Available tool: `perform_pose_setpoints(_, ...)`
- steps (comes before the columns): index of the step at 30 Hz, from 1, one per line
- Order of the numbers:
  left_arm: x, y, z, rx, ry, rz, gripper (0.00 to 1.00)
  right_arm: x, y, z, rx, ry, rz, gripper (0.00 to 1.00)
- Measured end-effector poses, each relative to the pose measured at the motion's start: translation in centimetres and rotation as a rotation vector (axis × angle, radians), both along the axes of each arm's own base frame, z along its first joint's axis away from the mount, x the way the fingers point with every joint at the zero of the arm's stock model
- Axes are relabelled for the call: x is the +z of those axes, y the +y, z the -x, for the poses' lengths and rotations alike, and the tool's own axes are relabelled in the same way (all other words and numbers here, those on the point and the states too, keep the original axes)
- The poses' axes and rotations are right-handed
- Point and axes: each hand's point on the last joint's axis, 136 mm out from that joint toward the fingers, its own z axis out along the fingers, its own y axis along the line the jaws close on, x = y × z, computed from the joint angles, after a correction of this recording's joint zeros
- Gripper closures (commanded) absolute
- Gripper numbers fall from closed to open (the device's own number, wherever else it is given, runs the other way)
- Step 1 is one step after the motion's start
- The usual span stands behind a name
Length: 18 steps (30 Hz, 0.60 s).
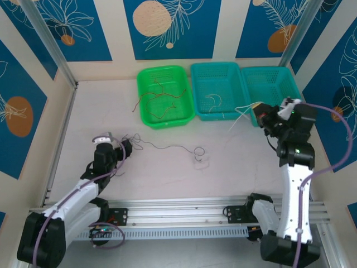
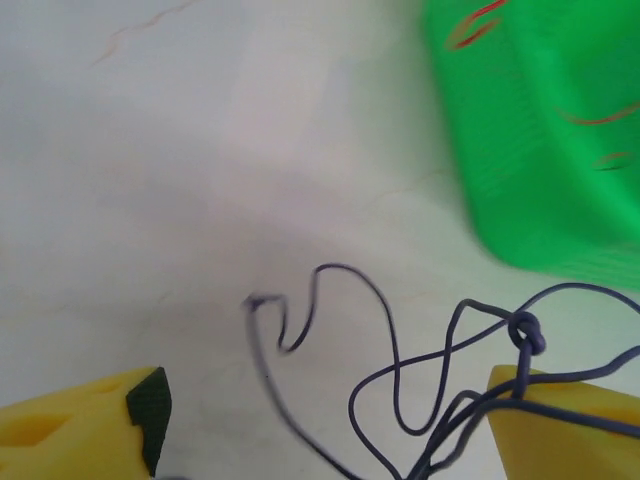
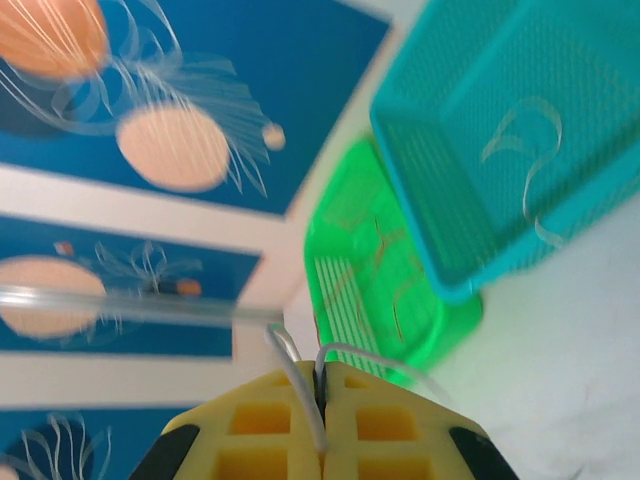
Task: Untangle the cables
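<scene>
A view from above shows a pale bench with three baskets along its far edge: a green basket on the left, a teal basket in the middle and a second teal basket on the right. Red-orange cables lie in the green basket and pale cables lie in the middle one. A dark cable trails across the open bench from the left arm towards a small curl near the centre. The left gripper is low over the bench with its yellow fingers spread wide and nothing pinched. The dark cable's loops lie between the fingers and cross the right one, and there is a small knot just beside that finger. The right gripper hangs near the right-hand baskets, clenched on a whitish cable that sticks out from between its closed fingers. These cables look very light, thin and springy. They would probably slide or curl away at a touch, and one cable is likely to drag its neighbours along. A free end or a straight stretch away from the knot seems the best place to take hold, pinched squarely between the pads. Pulling at the knot itself would probably tighten it.
</scene>
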Motion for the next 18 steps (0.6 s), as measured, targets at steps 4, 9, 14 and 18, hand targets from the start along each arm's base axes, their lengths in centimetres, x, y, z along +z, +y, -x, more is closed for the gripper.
perform_pose_setpoints(4, 6.5, -3.1, -0.9, -0.155, -0.171, 0.003, 0.13, -3.0, 3.2, -0.6, 0.138, 0.084, 0.026, 1.00)
perform_pose_setpoints(9, 12.6, -9.6, 0.2, -0.445, -0.340, -0.054, 0.13, -3.6, 4.3, -0.6, 0.192, 0.094, 0.042, 1.00)
perform_pose_setpoints(14, 12.0, -15.9, 1.3, -0.697, -0.306, -0.178, 0.14, -3.9, 4.4, -0.8, 0.203, 0.099, 0.047, 1.00)
perform_pose_setpoints(18, 6.8, -16.4, 0.9, -0.734, -0.105, -0.243, 0.14, -4.2, 5.2, -0.6, 0.235, 0.103, 0.063, 1.00)
